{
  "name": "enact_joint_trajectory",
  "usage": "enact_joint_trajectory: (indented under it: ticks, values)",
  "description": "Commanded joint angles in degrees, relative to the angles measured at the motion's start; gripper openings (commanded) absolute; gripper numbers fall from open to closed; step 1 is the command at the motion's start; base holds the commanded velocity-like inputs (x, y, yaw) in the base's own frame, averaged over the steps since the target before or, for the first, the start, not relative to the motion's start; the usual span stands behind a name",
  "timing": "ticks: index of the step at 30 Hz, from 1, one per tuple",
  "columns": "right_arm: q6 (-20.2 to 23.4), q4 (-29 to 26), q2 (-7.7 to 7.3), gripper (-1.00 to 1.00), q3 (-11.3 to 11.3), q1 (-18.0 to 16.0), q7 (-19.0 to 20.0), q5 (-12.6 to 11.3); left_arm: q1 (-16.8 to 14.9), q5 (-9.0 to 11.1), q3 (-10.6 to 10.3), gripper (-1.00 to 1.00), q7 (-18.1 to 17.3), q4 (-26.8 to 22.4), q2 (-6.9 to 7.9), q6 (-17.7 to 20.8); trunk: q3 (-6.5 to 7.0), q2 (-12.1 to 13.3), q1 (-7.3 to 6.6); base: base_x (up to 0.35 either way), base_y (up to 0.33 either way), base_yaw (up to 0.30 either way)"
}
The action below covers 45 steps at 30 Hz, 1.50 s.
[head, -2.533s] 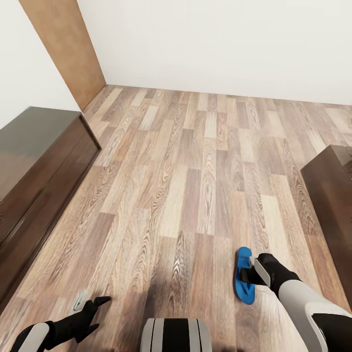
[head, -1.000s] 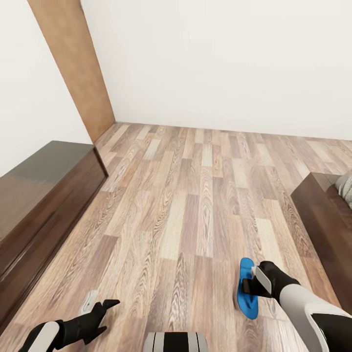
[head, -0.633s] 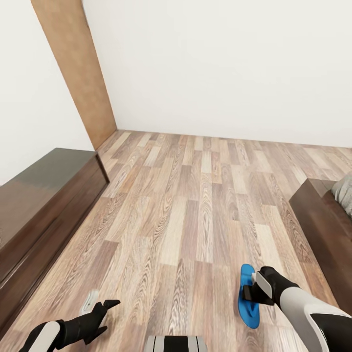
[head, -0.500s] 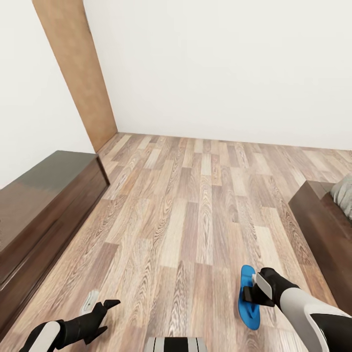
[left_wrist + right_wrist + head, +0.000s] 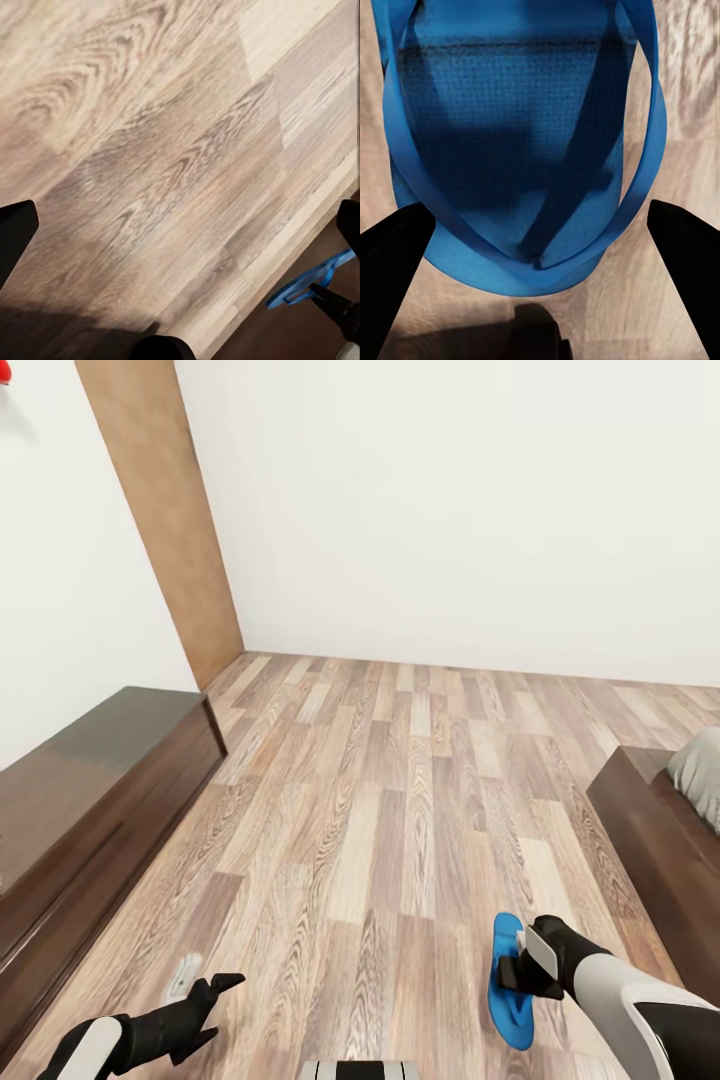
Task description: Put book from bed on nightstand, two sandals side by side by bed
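At the lower right of the head view, the right gripper [image 5: 515, 972] holds a blue sandal [image 5: 507, 985] by its straps, the sole hanging just above the wood floor [image 5: 400, 810]. In the right wrist view the sandal [image 5: 521, 142] sits between the two dark fingers [image 5: 394, 255], its straps looped in front of the sole.

The left gripper [image 5: 205, 1000] at the lower left holds nothing, its fingers spread wide. The bed [image 5: 650, 830] (dark frame, grey mattress corner) stands at the right edge. A long dark cabinet [image 5: 90, 780] lines the left wall, beside a brown door [image 5: 160, 510].
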Motion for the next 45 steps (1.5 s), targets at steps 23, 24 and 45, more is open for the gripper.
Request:
enact_joint_trajectory:
  ticks: [23, 24, 45]
  values:
    - [0.21, 0.61, 0.30, -1.00, -0.02, 0.06, -0.18, -0.32, -0.03, -0.39, 0.17, 1.00, -0.35, 1.04, -0.23, 0.48, 5.06, 0.30, -0.60, 0.000, 0.000, 0.000]
    - [0.23, 0.62, 0.33, -1.00, -0.01, 0.06, -0.19, -0.29, -0.03, -0.39, 0.17, 1.00, -0.34, 1.12, -0.23, 0.50, 5.28, 0.31, -0.63, 0.000, 0.000, 0.000]
    - [-0.76, 5.23, 0.36, -1.00, -0.01, 0.14, -0.05, -0.34, -0.03, -0.47, 0.16, 1.00, -0.16, 2.35, -0.20, 0.55, 7.84, 5.54, -3.51, 0.000, 0.000, 0.000]
